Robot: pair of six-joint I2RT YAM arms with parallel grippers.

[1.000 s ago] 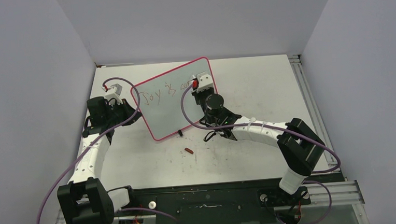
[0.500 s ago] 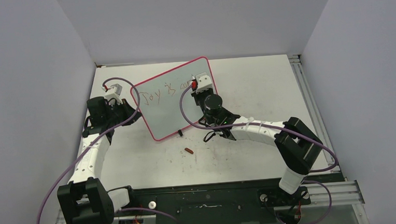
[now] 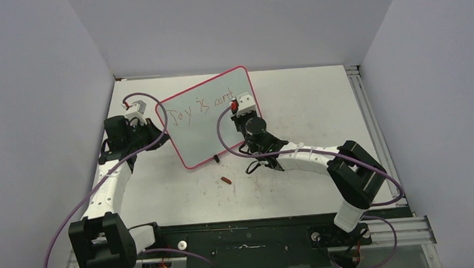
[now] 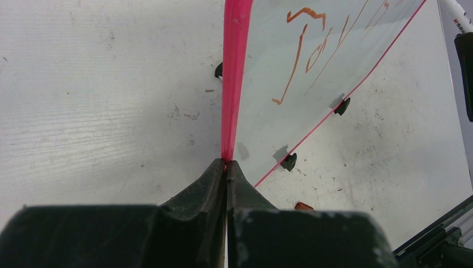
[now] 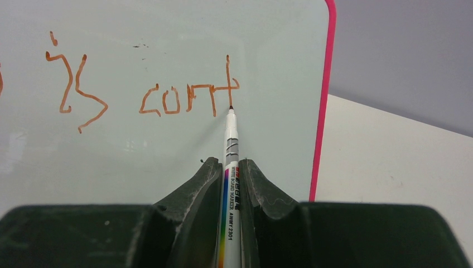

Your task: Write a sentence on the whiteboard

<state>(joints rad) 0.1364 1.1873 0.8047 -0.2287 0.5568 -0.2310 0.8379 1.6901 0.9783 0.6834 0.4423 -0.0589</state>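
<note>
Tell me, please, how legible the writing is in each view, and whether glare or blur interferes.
Right wrist: writing crisp, marker label readable, only a faint sheen low on the board. Left wrist: board seen obliquely, letters stretched. Top external: even light, no glare, writing small and thin.

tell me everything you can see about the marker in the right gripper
The marker is a slim white pen that looks like plastic. It has a rainbow stripe and black print reading WHITE BOARD MARKER along the barrel, and grey rings near its uncapped, fine dark tip. The right gripper pinches the barrel between both fingers. The marker points at the whiteboard, with its tip at the surface just beside the "t" of the reddish-brown sentence. Actual contact is hard to confirm.
</note>
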